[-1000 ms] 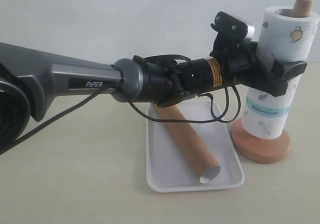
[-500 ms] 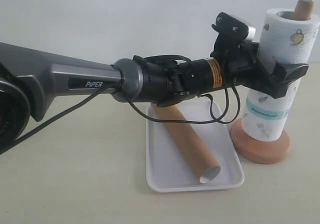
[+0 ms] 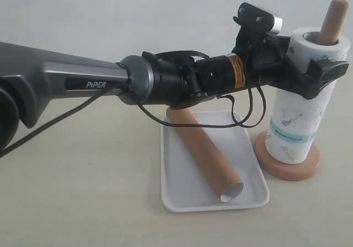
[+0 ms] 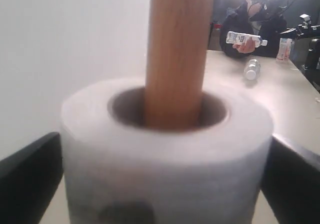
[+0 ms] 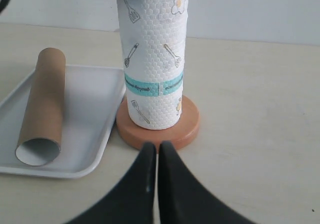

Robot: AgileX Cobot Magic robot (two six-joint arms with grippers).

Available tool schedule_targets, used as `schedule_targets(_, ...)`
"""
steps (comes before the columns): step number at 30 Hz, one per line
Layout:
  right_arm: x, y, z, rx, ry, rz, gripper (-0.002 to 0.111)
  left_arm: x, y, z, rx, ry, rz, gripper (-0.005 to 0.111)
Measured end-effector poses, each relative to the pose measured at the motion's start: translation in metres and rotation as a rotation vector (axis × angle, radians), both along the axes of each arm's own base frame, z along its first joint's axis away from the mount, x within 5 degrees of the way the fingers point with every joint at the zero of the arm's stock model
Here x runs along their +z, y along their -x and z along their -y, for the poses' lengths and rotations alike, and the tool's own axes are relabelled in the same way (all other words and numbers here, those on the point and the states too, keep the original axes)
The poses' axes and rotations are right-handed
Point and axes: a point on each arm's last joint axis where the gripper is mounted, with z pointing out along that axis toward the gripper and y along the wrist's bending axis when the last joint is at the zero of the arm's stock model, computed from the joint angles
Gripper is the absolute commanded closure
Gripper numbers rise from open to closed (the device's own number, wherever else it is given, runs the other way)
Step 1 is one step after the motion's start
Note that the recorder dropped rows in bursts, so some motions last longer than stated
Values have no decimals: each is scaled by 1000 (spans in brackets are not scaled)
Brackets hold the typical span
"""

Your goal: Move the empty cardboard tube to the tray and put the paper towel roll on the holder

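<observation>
The paper towel roll stands upright on the holder, resting on the round base, with the dowel poking out of its top. My left gripper straddles the top of the roll, its dark fingers spread on either side and open. The empty cardboard tube lies diagonally in the tray. My right gripper is shut and empty, held well above the table, back from the holder. It is out of the exterior view.
A black cable loops down from the left arm above the tray's far end. Far behind, a plastic bottle lies on the table and a person holds another.
The roll has slid down the dowel onto the base. The left gripper's jaws have widened and it has risen a little, so more of the dowel shows above the roll.
</observation>
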Motion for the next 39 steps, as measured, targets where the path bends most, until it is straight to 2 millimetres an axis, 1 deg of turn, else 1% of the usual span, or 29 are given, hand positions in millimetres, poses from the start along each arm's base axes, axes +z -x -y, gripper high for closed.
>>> schedule_targets(3, 0, 0, 0, 0, 0, 0, 107, 23, 3, -4, 10, 10, 9, 12)
schedule_targets(4, 0, 0, 0, 0, 0, 0, 107, 35, 5, -6, 7, 19, 15, 12)
schedule_targets(7, 0, 0, 0, 0, 0, 0, 107, 60, 11, -10, -10, 32, 33, 13)
schedule_targets(8, 0, 0, 0, 0, 0, 0, 107, 75, 17, -14, -22, 19, 41, 13)
schedule_targets(9, 0, 0, 0, 0, 0, 0, 107, 84, 20, -17, -24, -7, 48, 14)
schedule_targets(10, 0, 0, 0, 0, 0, 0, 107, 96, 24, -23, -10, -68, 46, 17)
schedule_targets(12, 0, 0, 0, 0, 0, 0, 107, 112, 31, -32, -3, -153, 16, 34)
schedule_targets(13, 0, 0, 0, 0, 0, 0, 107, 117, 34, -35, -6, -178, 1, 53)
schedule_targets(14, 0, 0, 0, 0, 0, 0, 107, 126, 40, -40, -22, -189, -45, 65)
schedule_targets(15, 0, 0, 0, 0, 0, 0, 107, 130, 43, -42, -39, -191, -68, 90)
schedule_targets(16, 0, 0, 0, 0, 0, 0, 107, 134, 50, -46, -95, -195, -97, 102)
schedule_targets(17, 0, 0, 0, 0, 0, 0, 107, 136, 54, -50, -144, -199, -110, 103)
schedule_targets(20, 0, 0, 0, 0, 0, 0, 107, 128, 62, -63, -311, -231, -160, 103)
schedule_targets(22, 0, 0, 0, 0, 0, 0, 107, 119, 64, -75, -348, -253, -223, 103)
schedule_targets(24, 0, 0, 0, 0, 0, 0, 107, 111, 66, -85, -339, -268, -270, 103)
schedule_targets(27, 0, 0, 0, 0, 0, 0, 107, 98, 74, -97, -321, -295, -316, 103)
schedule_targets(31, 0, 0, 0, 0, 0, 0, 107, 87, 92, -111, -322, -289, -339, 103)
schedule_targets(35, 0, 0, 0, 0, 0, 0, 107, 81, 111, -126, -319, -253, -334, 103)
schedule_targets(39, 0, 0, 0, 0, 0, 0, 107, 62, 129, -142, -299, -218, -357, 103)
